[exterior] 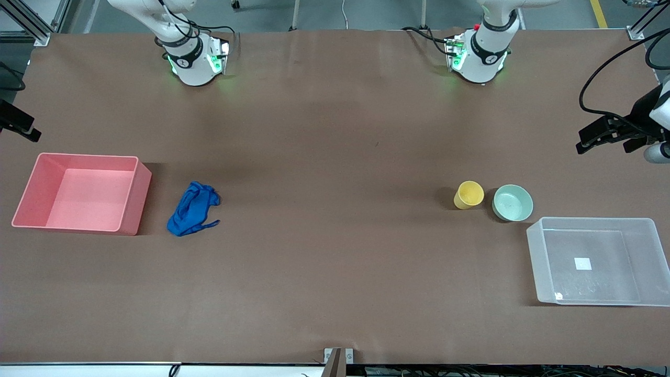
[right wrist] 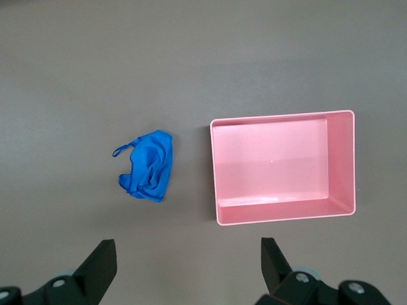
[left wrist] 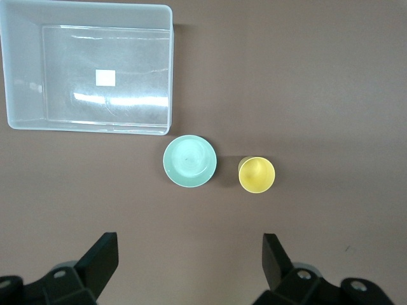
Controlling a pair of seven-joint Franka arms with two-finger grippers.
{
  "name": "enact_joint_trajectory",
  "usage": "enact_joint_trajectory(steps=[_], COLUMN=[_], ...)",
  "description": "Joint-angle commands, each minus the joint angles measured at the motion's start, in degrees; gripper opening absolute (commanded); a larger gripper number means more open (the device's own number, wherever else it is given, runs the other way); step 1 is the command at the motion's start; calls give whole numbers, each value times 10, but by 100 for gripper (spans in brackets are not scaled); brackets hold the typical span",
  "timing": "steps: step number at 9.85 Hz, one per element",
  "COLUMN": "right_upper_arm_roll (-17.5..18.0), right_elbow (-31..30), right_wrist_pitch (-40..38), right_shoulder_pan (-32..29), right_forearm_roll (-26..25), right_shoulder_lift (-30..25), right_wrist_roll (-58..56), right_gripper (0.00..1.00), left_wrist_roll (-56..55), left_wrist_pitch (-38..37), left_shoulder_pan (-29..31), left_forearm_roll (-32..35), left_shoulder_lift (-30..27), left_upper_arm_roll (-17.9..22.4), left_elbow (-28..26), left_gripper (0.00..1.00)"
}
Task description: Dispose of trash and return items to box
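The blue wad of trash [exterior: 192,208] lies on the table beside the pink bin, and shows in the right wrist view [right wrist: 147,165]. The yellow cup [exterior: 468,195] and the mint-green bowl [exterior: 512,202] stand side by side, apart, both upright; they also show in the left wrist view as cup [left wrist: 256,174] and bowl [left wrist: 189,161]. The clear box [exterior: 539,262] with its white label lies nearer to the front camera than the bowl, and shows in the left wrist view [left wrist: 25,95]. My left gripper [exterior: 602,140] [left wrist: 189,238] is open and empty, high up. My right gripper [exterior: 21,128] [right wrist: 187,243] is open and empty, high up.
The pink bin [exterior: 133,201] [right wrist: 219,190] sits open and empty at the right arm's end of the table. Both arm bases stand along the table edge farthest from the front camera. Brown tabletop lies between the blue wad and the cup.
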Motion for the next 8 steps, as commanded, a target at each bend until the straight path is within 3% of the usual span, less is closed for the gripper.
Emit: enact_joint_trajectory(steps=[1,8], right_upper_arm_roll=[8,7], right_elbow=[-16,-16], right_wrist_pitch=[2,2], right_shoulder_pan=[-12,-13], right_forearm_roll=[6,7], right_shoulder_lift=[-14,-14], right_wrist_roll=[-2,-2], right_gripper=[100,100], left_wrist_roll=[9,12], left_wrist_pitch=[-12,6], left_shoulder_pan=[1,2], left_forearm_roll=[-1,-7], left_shoulder_lift=[10,10], left_upper_arm_roll=[0,-1], left_elbow=[-1,-12], left_gripper=[100,99])
